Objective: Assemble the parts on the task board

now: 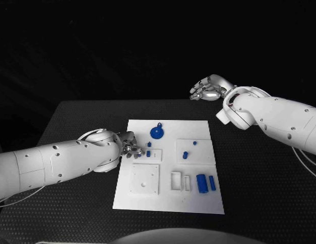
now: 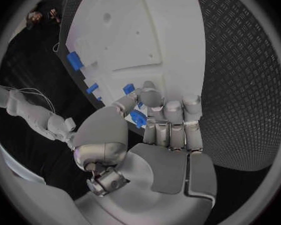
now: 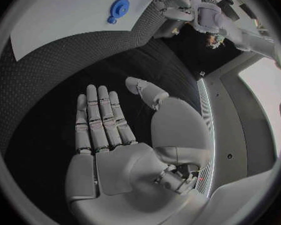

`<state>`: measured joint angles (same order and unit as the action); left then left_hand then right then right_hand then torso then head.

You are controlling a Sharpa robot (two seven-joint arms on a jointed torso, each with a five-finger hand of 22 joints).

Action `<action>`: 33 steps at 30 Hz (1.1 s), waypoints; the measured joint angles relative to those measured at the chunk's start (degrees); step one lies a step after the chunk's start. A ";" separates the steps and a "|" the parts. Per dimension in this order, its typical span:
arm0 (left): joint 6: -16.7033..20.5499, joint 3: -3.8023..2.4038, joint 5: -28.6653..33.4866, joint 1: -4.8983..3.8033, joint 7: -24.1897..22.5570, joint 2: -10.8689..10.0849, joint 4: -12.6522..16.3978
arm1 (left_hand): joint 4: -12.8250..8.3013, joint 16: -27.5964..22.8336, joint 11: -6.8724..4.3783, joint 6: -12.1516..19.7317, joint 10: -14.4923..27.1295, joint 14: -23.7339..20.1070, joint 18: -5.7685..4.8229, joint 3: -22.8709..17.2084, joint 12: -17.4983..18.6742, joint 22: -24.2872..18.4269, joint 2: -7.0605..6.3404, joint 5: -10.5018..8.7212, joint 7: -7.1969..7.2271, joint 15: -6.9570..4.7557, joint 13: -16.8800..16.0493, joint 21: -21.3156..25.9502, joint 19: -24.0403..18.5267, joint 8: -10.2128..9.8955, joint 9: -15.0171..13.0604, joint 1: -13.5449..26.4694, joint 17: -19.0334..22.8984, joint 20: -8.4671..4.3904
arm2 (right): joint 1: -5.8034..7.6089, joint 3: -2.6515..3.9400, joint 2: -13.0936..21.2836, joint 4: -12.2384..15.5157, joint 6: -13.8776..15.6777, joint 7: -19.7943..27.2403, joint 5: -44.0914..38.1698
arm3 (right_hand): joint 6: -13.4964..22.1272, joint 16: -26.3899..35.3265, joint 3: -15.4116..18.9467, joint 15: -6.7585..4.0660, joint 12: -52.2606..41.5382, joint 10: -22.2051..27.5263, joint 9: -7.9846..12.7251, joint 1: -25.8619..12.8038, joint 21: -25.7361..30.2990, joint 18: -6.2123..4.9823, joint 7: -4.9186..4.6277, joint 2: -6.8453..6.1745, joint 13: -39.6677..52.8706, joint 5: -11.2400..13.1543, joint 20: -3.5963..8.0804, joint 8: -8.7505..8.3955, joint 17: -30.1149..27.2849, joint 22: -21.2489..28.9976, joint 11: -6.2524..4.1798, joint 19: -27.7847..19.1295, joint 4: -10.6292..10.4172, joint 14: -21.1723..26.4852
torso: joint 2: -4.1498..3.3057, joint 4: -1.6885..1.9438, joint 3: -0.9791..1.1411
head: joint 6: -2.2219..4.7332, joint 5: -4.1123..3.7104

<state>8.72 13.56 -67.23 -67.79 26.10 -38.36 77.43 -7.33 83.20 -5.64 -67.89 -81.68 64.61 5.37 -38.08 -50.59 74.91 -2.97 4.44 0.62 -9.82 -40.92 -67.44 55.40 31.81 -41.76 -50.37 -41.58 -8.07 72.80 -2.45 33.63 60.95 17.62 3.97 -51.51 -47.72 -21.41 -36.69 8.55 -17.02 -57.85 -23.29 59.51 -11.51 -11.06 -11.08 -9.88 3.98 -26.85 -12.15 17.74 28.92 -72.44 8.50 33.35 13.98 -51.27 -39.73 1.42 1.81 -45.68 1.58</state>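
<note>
You are looking down on a black tabletop (image 1: pixel 77 122) with the white task board (image 1: pixel 169 201) at its centre. At nine o'clock of the board, your left hand (image 1: pixel 131 147) hovers over the board's left edge; the wrist view shows its fingers (image 2: pixel 173 116) curled and pinching a small blue part (image 2: pixel 138 118) against the thumb. Just right of that hand, a few small blue pegs (image 1: pixel 148 152) sit on the board. At twelve o'clock of the board lies a round blue wheel (image 1: pixel 157 132). At five o'clock, two blue bars (image 1: pixel 206 182) lie side by side. Well beyond the board at one o'clock, your right hand (image 1: pixel 208 89) hovers apart from it, fingers (image 3: pixel 103 115) loosely bent and close together, holding nothing.
</note>
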 measured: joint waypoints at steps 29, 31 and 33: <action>-0.57 0.12 0.22 0.23 0.16 -0.24 -0.81 | 12.40 0.00 -0.85 0.50 0.62 0.91 -0.02 0.13 -0.22 0.03 -13.33 -1.40 0.04 -1.47 0.12 0.00 0.21 0.61 -0.35 4.70 0.02 -0.21 | 0.00 0.00 0.09 -0.01 -0.11 -0.04 0.00 | -0.01 0.00 0.00 0.16 0.02 0.00 0.05 0.00 0.21 0.00 0.00 0.00 0.00 0.00 0.00 0.00 -0.01 -0.12 0.00 0.00 0.00 0.16 | 0.00 0.02 -0.04 | 0.04 -0.29; -0.56 0.08 0.25 0.23 0.18 -0.31 -0.82 | 12.77 0.00 -0.85 0.50 0.62 0.91 -0.02 0.49 -0.22 0.03 -13.53 -1.40 0.04 -1.47 0.12 0.00 0.20 0.61 -0.36 4.90 0.02 -0.21 | -0.01 0.00 0.10 -0.01 -0.11 -0.04 0.00 | -0.01 0.00 0.00 0.16 0.23 0.00 0.09 0.00 0.21 0.00 0.00 0.00 0.00 0.00 0.00 0.00 0.03 -0.20 0.00 0.00 0.00 0.17 | 0.00 0.02 -0.04 | 0.05 -0.32; -0.53 0.04 0.42 0.23 0.19 -0.50 -0.82 | 12.97 0.00 -0.85 0.51 0.62 0.92 -0.02 0.71 -0.22 0.03 -13.55 -1.40 0.06 -1.47 0.12 0.00 0.21 0.61 -0.36 4.92 0.02 -0.21 | -0.03 0.00 0.10 -0.01 -0.11 -0.04 0.00 | -0.01 0.00 0.00 0.16 0.23 0.15 0.10 0.00 0.21 0.00 0.01 0.00 0.00 0.00 0.00 0.00 0.04 -0.20 0.15 0.00 0.00 0.16 | 0.00 0.02 -0.03 | 0.08 -0.36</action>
<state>8.19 13.60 -66.82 -67.56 26.29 -38.86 76.60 5.64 83.19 -6.49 -67.38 -81.06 65.53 5.35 -37.38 -50.80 74.93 -16.52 3.04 0.68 -11.29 -40.80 -67.43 55.60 32.42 -42.12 -45.45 -41.56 -8.28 72.77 -2.46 33.73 60.94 17.51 3.93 -51.51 -47.73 -21.41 -36.69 8.71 -16.79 -57.70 -23.19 59.51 -11.30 -11.06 -11.08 -9.88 3.98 -26.85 -12.15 17.74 28.97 -72.64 8.65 33.35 13.99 -51.11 -39.73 1.44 1.78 -45.60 1.22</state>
